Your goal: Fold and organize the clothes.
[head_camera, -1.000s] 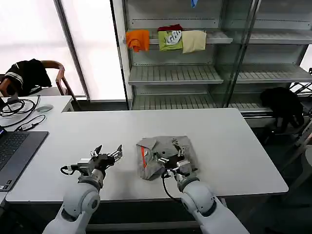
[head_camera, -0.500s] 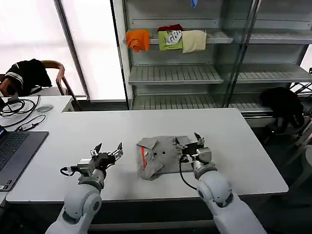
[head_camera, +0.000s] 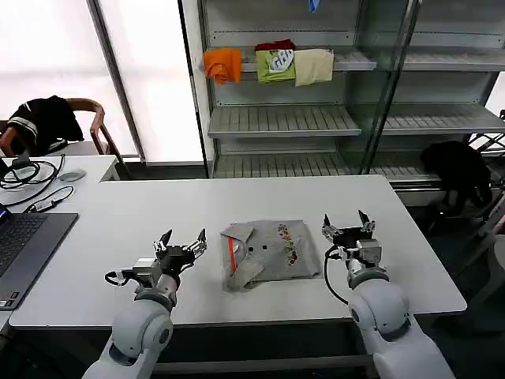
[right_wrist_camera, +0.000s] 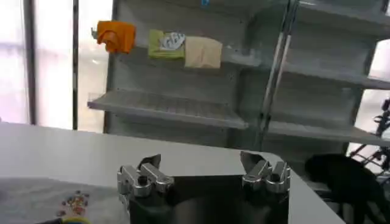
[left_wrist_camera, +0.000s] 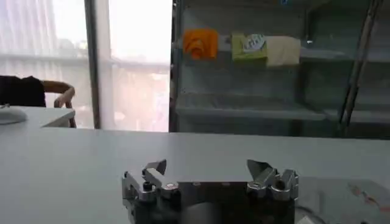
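The grey shirt (head_camera: pixel 268 253) lies folded into a rough square near the front middle of the white table (head_camera: pixel 118 213), its small coloured print (head_camera: pixel 287 242) facing up and a strip of orange inner collar (head_camera: pixel 231 251) showing along its left side. One corner at the front left is bunched up and not quite flat.

The right gripper (head_camera: pixel 348 226) hovers just beside the shirt's right edge, apart from the cloth, jaws spread wide and holding nothing. From its wrist camera the two fingers (right_wrist_camera: pixel 150 163) stand well apart, with the shirt's print (right_wrist_camera: pixel 74 202) low in the corner.

The left gripper (head_camera: pixel 184 238) sits over bare table on the shirt's left, close to it but not touching, jaws spread too and empty. Its wrist camera shows the parted fingers (left_wrist_camera: pixel 156 167) pointing across the tabletop towards the shelves (left_wrist_camera: pixel 256 109).

Up on the shelf behind (head_camera: pixel 284 118), orange (head_camera: pixel 222 64), green (head_camera: pixel 276 65) and cream (head_camera: pixel 314 66) garments sit side by side. A laptop (head_camera: pixel 24 245) rests at the table's far left edge.
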